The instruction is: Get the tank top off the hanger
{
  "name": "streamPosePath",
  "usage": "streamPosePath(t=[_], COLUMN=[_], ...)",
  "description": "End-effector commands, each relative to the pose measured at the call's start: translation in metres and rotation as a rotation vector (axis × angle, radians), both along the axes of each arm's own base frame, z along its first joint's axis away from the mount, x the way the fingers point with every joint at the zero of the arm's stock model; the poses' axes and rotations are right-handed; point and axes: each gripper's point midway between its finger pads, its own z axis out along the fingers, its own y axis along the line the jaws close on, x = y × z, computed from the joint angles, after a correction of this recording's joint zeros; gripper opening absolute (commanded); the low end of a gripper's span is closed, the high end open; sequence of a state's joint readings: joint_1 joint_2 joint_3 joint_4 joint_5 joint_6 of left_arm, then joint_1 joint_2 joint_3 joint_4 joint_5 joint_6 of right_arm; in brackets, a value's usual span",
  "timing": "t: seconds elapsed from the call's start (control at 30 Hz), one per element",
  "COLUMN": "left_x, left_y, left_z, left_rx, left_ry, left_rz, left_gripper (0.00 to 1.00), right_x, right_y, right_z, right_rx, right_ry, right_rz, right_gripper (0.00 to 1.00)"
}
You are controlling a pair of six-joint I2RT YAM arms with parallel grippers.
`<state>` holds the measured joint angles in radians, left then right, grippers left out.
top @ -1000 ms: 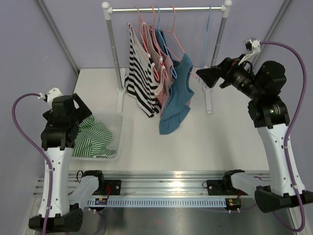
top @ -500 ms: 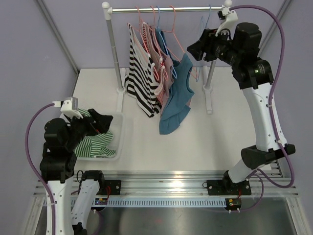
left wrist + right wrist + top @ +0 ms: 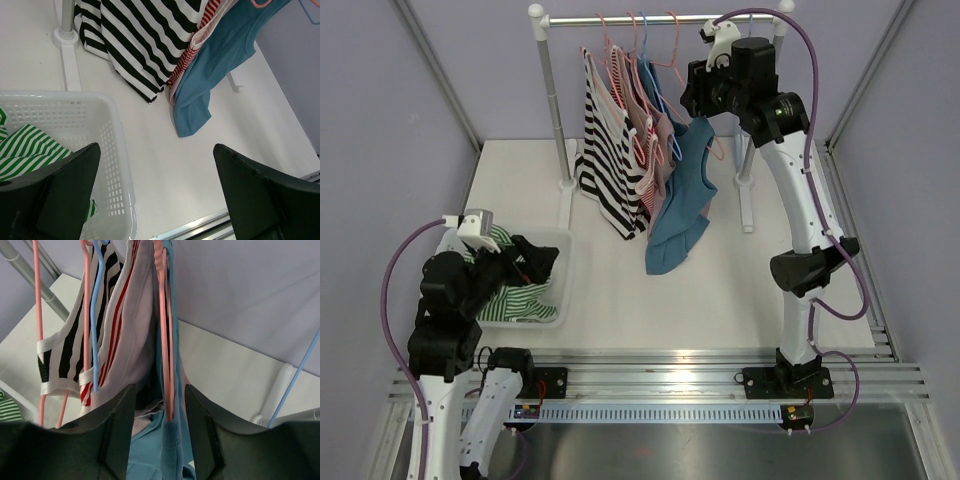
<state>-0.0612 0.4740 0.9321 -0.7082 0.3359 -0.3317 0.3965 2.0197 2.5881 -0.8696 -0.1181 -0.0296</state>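
Note:
The blue tank top (image 3: 682,195) hangs on a pink hanger (image 3: 682,82) at the right end of the row of clothes on the rail (image 3: 620,18). My right gripper (image 3: 692,95) is up at the top's shoulder. In the right wrist view its jaws (image 3: 160,395) straddle the pink hanger (image 3: 164,340) and the blue strap (image 3: 170,450), with a gap on each side, so the gripper is open. My left gripper (image 3: 535,258) hovers wide open over the basket's right edge, holding nothing (image 3: 156,150).
A black-and-white striped top (image 3: 605,160) and a red-striped one (image 3: 650,150) hang left of the blue top. An empty light blue hanger (image 3: 295,377) hangs to its right. The white basket (image 3: 565,270) holds a green striped garment (image 3: 505,290).
My right arm swung left from beside the rack to the blue top's hanger, and its jaws narrowed around it. My left arm reached out over the basket.

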Motion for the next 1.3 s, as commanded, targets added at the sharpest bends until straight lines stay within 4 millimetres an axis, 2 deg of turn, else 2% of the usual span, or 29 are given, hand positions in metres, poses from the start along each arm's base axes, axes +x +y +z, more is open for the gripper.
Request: streamPosePath(t=[0.0, 0.17, 0.37, 0.4, 0.43, 0.63, 0.8, 0.9, 1.17, 1.27], left_x=[0.007, 0.013, 0.015, 0.015, 0.014, 0.013, 0.012, 0.011, 0.013, 0.012], left_y=[0.005, 0.009, 0.008, 0.008, 0.006, 0.004, 0.004, 0.004, 0.003, 0.001], left_z=[0.001, -0.020, -0.025, -0.026, -0.026, -0.027, -0.027, -0.025, -0.023, -0.014], left_rx=[0.029, 0.044, 0.053, 0.054, 0.052, 0.052, 0.051, 0.050, 0.059, 0.054], left_ry=[-0.041, -0.002, -0.003, 0.000, 0.002, -0.001, -0.001, -0.007, -0.002, -0.015], left_rz=[0.024, 0.053, 0.053, 0.051, 0.045, 0.035, 0.035, 0.035, 0.027, 0.019], left_gripper=[0.99, 0.99, 0.99, 0.99, 0.99, 0.99, 0.99, 0.99, 0.99, 0.99], right_x=[0.004, 0.018, 0.029, 0.029, 0.030, 0.018, 0.006, 0.000, -0.014, -0.031], right_y=[0.006, 0.014, 0.017, 0.018, 0.017, 0.013, -0.002, -0.006, -0.022, -0.034], right_z=[0.019, 0.012, 0.011, 0.012, 0.013, 0.044, 0.078, 0.090, 0.106, 0.110], right_rx=[-0.002, 0.000, 0.012, 0.017, 0.019, 0.085, 0.118, 0.126, 0.128, 0.122], right_ry=[-0.082, -0.095, -0.111, -0.115, -0.117, -0.164, -0.240, -0.261, -0.287, -0.282], right_rz=[0.031, 0.039, 0.033, 0.032, 0.025, 0.009, -0.044, -0.056, -0.103, -0.133], right_gripper=[0.49, 0.25, 0.15, 0.02, 0.00, 0.00, 0.00, 0.00, 0.00, 0.00])
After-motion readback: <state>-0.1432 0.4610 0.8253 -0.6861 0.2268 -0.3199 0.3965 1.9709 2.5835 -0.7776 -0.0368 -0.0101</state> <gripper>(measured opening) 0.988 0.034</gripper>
